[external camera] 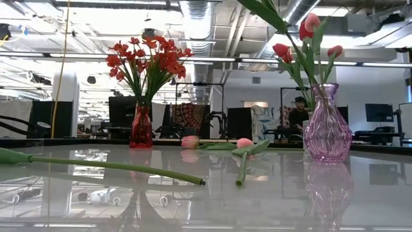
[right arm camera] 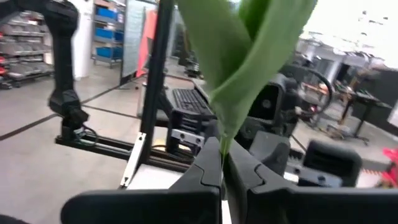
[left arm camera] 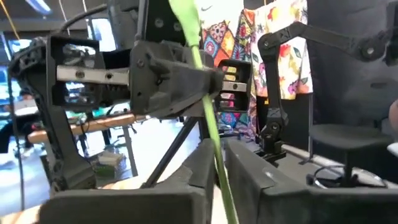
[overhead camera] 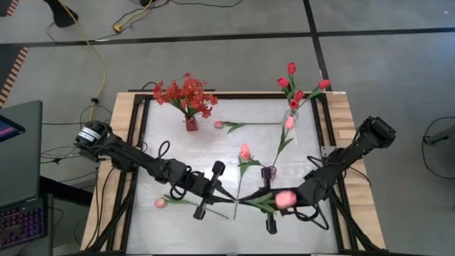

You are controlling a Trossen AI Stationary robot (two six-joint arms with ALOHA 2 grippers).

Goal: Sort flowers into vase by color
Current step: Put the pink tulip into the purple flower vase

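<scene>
Right now I have both arms raised over the near half of the white tabletop (overhead camera: 178,142). My left gripper (overhead camera: 206,190) is pinching a green stem (left arm camera: 211,130); the left wrist view shows the fingers (left arm camera: 255,180) pressed together on it. That stem belongs to a pink tulip (overhead camera: 161,203) whose bloom is over by my right gripper. My right gripper (overhead camera: 269,201) is also clamped: in the right wrist view its fingers (right arm camera: 208,168) close on the base of green leaves (right arm camera: 249,56), and the same pink tulip (overhead camera: 286,199) shows with its bloom just beside that arm's wrist.

At the back left stands a red vase (overhead camera: 191,124) with a bushy spray of small red blossoms (overhead camera: 186,94) in it. At the back right a clear vase (external camera: 327,125) holds red tulips (overhead camera: 290,84), and a purple vase nearer the middle holds a pink one (overhead camera: 289,122).

Three more pink tulips lie loose on the tabletop: one (overhead camera: 220,124) between the two back vases, its stem pointing toward the clear vase, one at the front left, and one (overhead camera: 244,151) near the middle with its stem running toward the front edge. The low view shows a long stem (external camera: 116,166) lying flat across the near surface.
</scene>
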